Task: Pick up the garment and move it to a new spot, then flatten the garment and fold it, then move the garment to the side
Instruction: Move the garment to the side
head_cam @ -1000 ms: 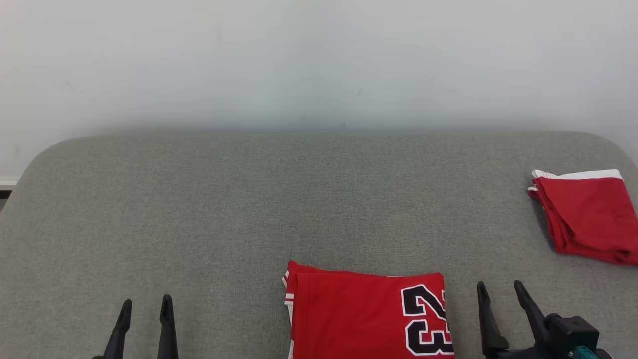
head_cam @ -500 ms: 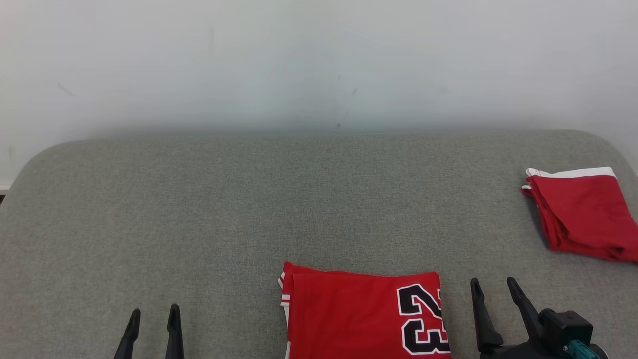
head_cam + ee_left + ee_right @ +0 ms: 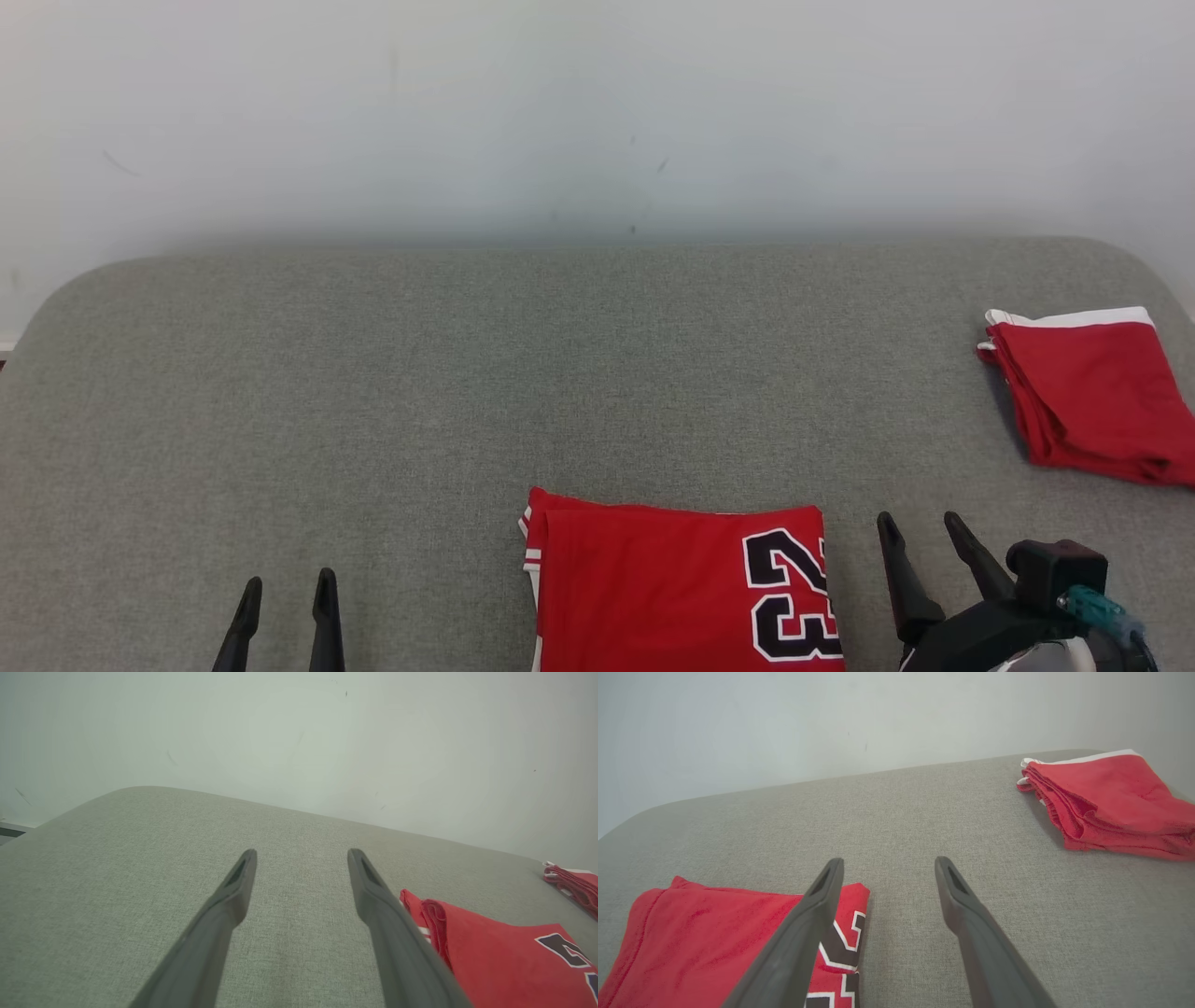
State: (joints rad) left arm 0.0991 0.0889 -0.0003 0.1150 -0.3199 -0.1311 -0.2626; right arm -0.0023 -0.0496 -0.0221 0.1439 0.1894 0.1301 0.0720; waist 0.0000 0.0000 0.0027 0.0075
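A folded red garment [image 3: 681, 588] with a black number 23 lies flat at the near middle of the grey surface [image 3: 467, 373]; it also shows as the garment [image 3: 495, 961] and the garment [image 3: 705, 947] in the wrist views. My left gripper [image 3: 287, 586] stands open at the lower left, well apart from it. My right gripper [image 3: 921, 527] stands open just right of the garment's edge, with nothing between its fingers. My left gripper [image 3: 301, 856] and my right gripper [image 3: 887, 865] each hover over bare fabric.
A second folded red garment with a white band [image 3: 1088, 392] lies at the far right edge, also seen as the red pile [image 3: 1106, 802]. A pale wall [image 3: 597, 112] rises behind the padded surface. The surface's corners are rounded.
The left gripper has barely moved. The right gripper has shifted slightly left and its wrist has turned. The camera view has shifted a little.
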